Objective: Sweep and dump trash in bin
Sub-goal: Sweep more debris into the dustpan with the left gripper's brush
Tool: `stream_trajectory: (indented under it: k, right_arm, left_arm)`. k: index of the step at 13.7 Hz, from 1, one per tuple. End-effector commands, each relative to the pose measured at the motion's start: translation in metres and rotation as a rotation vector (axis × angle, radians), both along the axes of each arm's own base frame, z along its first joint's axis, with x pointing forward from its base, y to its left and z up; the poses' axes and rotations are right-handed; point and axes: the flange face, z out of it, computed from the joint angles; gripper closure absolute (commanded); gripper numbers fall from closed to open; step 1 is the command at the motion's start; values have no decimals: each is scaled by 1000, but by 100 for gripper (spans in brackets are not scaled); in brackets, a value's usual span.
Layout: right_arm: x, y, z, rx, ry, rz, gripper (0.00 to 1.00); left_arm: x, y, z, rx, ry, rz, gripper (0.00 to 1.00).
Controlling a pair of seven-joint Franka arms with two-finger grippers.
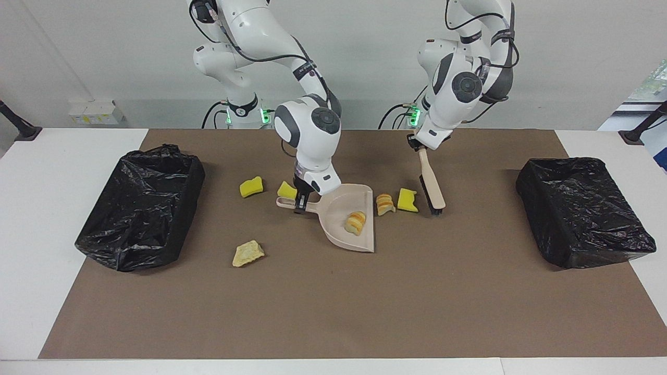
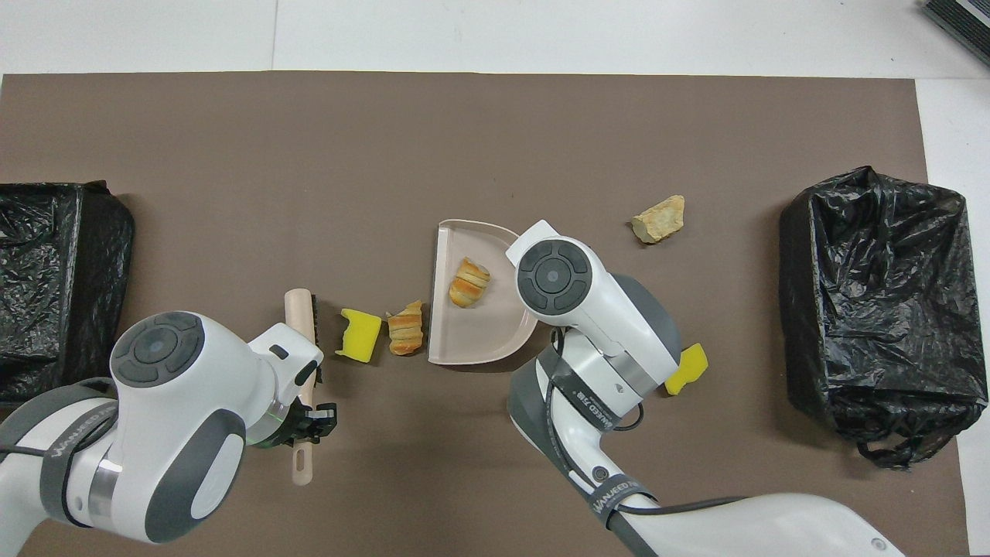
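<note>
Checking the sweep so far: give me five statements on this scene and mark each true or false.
1. The right gripper is shut on the dustpan handle. True.
2. Two bread pieces lie in the dustpan. False: only one bread piece does; another bread piece lies just outside its open edge.
3. The left gripper holds the brush. True.
4. The brush bristles rest inside the dustpan. False: the brush is beside a yellow sponge chunk, apart from the pan.
5. A pale lump lies on the mat. True.
</note>
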Motion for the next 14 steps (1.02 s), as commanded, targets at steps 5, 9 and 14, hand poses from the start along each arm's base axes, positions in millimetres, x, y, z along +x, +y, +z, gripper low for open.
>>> stream_trajectory:
  k: [5,9,14]
  right_arm:
    - [-10,-1,0,31,-8,-29,100]
    - [-16,3,7,-20,46,-18,100]
    - [-27,4,11,-93,103,19,100]
  left_arm:
    - [8,-46,-34,0,-130,99,100]
    - [30,-100,-44,-58,-114,141,100]
    - [27,-148,-23,-142,-98,127,100]
